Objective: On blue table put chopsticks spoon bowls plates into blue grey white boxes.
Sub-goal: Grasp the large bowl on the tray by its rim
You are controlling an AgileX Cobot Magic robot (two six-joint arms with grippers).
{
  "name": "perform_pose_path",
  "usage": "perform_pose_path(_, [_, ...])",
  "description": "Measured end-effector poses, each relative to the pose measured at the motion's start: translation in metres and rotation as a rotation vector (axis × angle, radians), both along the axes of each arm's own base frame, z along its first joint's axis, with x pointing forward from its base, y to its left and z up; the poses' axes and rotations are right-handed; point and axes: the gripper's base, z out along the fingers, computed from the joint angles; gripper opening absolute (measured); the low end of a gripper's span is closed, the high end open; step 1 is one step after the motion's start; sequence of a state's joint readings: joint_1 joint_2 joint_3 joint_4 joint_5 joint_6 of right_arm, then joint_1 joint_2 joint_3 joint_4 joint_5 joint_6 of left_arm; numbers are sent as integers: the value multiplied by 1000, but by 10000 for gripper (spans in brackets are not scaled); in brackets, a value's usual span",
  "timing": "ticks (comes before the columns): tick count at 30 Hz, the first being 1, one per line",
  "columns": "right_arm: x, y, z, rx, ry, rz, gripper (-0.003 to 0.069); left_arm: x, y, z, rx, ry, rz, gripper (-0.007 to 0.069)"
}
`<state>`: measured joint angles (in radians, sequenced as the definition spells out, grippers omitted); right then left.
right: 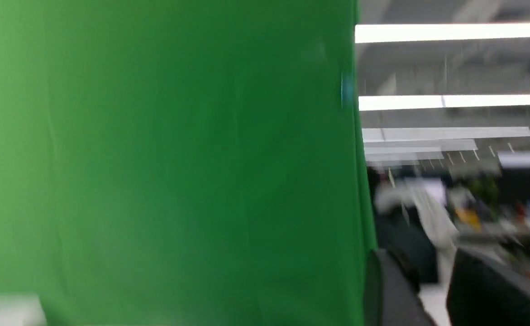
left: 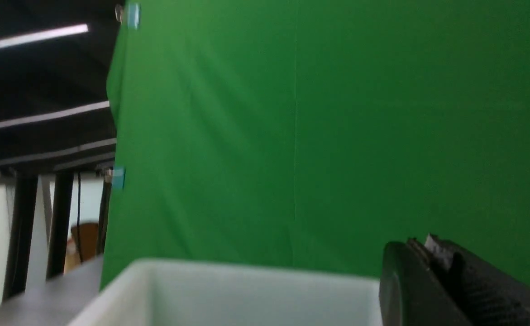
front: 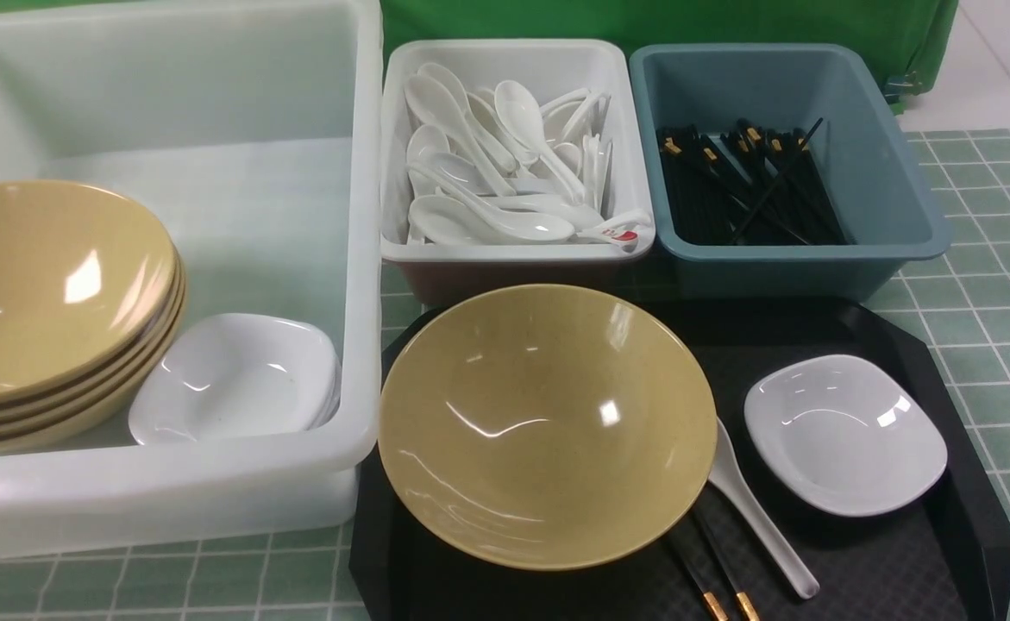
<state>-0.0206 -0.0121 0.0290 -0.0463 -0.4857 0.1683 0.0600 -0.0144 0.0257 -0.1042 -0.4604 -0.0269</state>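
Black tray [front: 901, 569] (octagonal), green backdrop [front: 643, 21]

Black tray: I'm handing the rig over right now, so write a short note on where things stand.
Left gripper: shut, empty. Right gripper: open, empty. Neither shows in the front view.
Done: bowl stack and plates in the large tub; spoons in the white bin; chopsticks in the blue-grey bin.
Left, all on the black tray: a bowl, a plate, a spoon and a chopstick pair by the bowl's rim.
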Motion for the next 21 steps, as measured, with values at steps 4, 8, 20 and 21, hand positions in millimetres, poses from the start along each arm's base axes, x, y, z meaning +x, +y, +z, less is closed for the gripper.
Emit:
perform_pose_path(4, [-7,1,10,121,-132,95,236,-17,1,21,-107,-302,-69,2])
perform_pose_path(8, [-8,1,23,139,-144,109,206,-28,-2,58,-174,-371,-168,2])
perform_pose_path(20, [33,-3,81,32,562,-26,36,67,-6,140,-140,329,-149,2])
perform_pose_path(21, [40,-3,72,48,681,-23,36,81,-9,137,-148,412,-170,2])
